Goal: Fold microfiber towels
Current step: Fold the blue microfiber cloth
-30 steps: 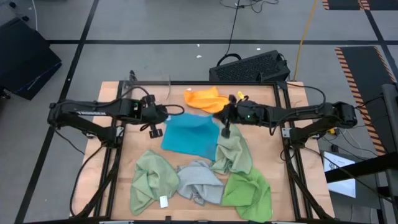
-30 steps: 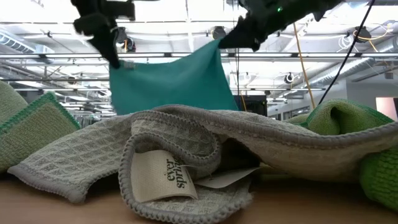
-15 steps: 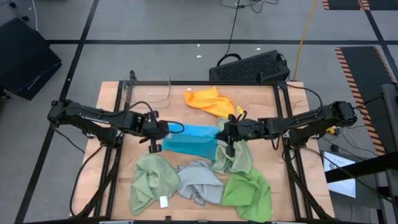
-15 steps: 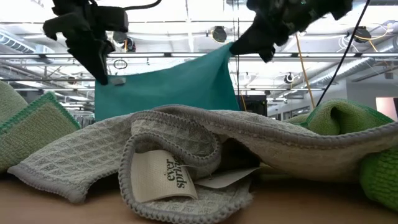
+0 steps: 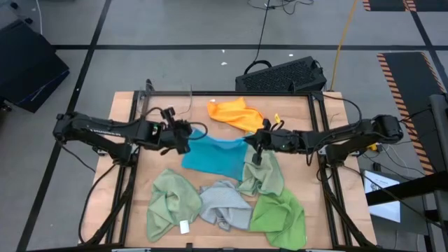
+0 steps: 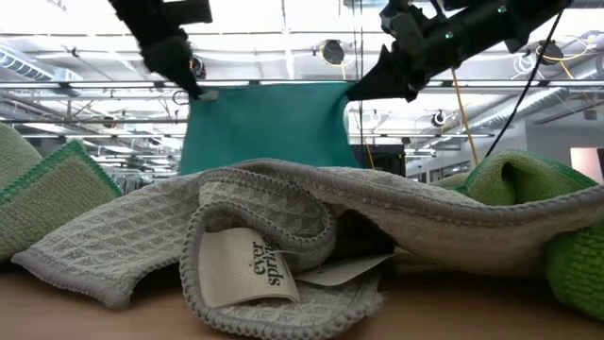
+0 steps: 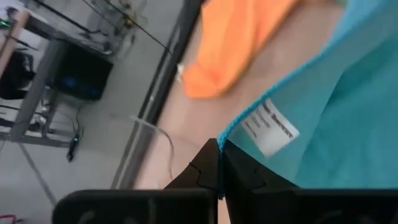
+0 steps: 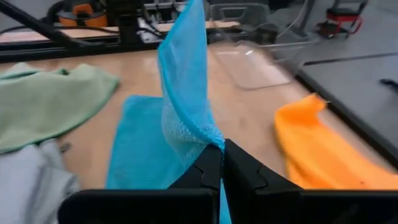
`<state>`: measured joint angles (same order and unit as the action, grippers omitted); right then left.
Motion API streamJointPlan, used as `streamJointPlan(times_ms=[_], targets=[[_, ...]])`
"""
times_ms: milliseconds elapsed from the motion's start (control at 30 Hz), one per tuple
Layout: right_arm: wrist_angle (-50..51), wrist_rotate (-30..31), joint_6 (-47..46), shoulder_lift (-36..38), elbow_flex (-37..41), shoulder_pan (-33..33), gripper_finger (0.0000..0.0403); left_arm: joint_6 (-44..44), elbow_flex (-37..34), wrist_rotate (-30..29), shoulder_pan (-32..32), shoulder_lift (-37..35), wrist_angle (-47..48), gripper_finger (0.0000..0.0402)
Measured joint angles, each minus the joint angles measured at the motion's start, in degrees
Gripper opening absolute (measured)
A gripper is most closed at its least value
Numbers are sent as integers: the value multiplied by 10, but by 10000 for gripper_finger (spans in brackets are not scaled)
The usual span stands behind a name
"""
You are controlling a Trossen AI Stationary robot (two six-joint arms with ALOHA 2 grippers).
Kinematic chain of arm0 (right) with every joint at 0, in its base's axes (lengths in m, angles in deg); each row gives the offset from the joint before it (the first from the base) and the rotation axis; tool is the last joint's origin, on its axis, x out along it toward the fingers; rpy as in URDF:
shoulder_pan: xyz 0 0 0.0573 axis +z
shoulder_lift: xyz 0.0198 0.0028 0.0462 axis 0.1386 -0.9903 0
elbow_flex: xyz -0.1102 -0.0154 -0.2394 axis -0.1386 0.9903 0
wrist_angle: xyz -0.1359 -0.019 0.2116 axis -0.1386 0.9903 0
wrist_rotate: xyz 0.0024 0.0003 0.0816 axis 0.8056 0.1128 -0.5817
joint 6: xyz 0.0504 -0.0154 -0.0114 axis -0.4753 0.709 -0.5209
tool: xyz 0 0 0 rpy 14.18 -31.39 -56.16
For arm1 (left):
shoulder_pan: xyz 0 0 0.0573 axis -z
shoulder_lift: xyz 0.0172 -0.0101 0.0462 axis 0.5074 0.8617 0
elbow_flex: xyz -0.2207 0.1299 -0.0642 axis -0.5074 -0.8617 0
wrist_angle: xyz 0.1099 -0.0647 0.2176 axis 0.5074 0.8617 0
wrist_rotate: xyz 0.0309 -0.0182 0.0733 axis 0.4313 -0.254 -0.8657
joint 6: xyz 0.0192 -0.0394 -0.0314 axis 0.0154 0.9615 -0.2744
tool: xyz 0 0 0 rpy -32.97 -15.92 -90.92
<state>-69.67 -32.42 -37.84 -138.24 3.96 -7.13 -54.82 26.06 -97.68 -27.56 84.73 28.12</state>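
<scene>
A: Bright blue square microfiber towel [image 5: 213,154] is held mid-tabletop, a corner clamped in each of the left tool [image 5: 183,134] and the right tool [image 5: 256,142].

B: Light, limp handling is expected; corners are best gripped.
</scene>
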Motion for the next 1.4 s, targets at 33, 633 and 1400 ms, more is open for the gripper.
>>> streamJointPlan(times_ms=[33, 633, 1400], targets=[[5, 0, 5, 7, 0, -7, 0, -10, 2, 4, -5, 0, -12, 10], [51, -105, -65, 17, 7, 4, 0, 12, 3, 86, -22, 0, 59, 7], [48, -179, -125, -42, 3, 40, 2, 111, -90, 200, 5, 3, 14, 7]])
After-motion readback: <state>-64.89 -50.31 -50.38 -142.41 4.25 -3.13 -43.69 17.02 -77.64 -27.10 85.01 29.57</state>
